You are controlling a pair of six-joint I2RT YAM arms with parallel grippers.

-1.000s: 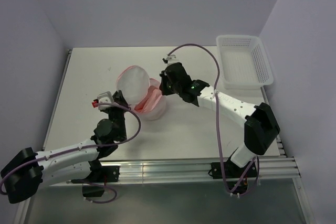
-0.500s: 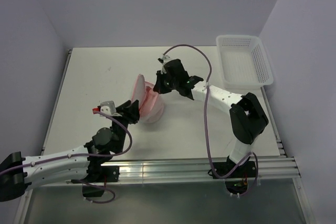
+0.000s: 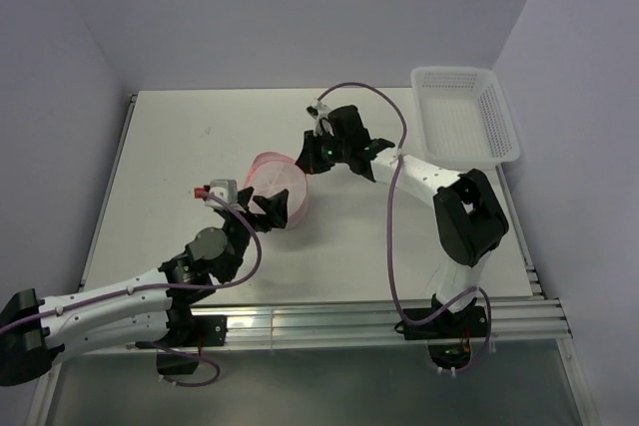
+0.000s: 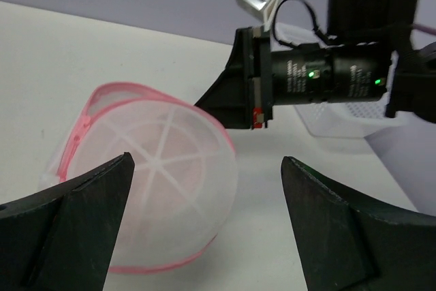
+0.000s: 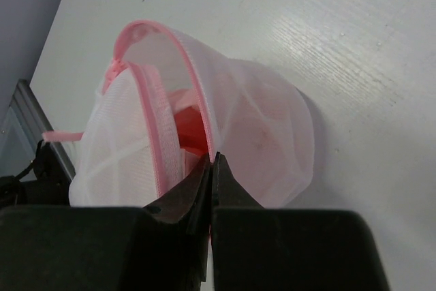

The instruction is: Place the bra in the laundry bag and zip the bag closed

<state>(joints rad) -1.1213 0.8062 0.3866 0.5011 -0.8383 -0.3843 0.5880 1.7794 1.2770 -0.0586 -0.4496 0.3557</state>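
The laundry bag [image 3: 280, 185], a translucent mesh dome with a pink rim, lies on its side at the table's middle. Through its gaping slit [image 5: 191, 131] and its mesh [image 4: 170, 161] I see pink-red fabric, the bra, inside. My right gripper [image 5: 212, 158] is shut, its tips pinching the bag's pink rim [image 5: 163, 66] on the far side [image 3: 308, 159]. My left gripper [image 4: 208, 161] is wide open just in front of the bag [image 4: 150, 189], with its fingers [image 4: 82, 223] apart from the mesh and nothing between them. From above, the left gripper [image 3: 268, 209] sits at the bag's near side.
A white lattice basket [image 3: 464, 117] stands at the back right corner, also behind the right arm in the left wrist view [image 4: 327, 117]. The right arm's cable [image 3: 394, 137] loops over the table. Walls close the left, back and right sides.
My left gripper has opened wide and let go of the bag. The bag's raised half has dropped over the pink fabric, and the right gripper has shifted slightly back while still pinching the rim.
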